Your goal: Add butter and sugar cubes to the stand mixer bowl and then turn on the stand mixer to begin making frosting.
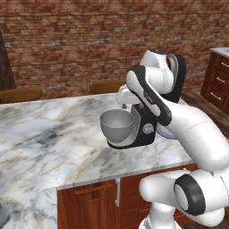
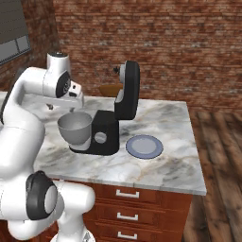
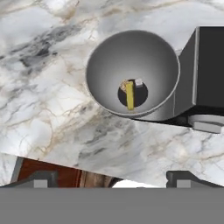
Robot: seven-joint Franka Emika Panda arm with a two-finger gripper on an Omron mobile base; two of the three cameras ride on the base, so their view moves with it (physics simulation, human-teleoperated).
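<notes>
Hand view: butter (image 3: 130,94) in bowl (image 3: 105,61) below open pincer (image 3: 112,178).

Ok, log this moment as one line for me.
gripper: open above bowl | butter, sugar cube: in bowl | mixer: knob untouched | plate: bare

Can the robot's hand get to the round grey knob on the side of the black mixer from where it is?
Probably yes. The open end effector hangs above the deep grey metal bowl, and the round grey knob on the squat black stand mixer faces open marble counter, with nothing standing before it.
</notes>
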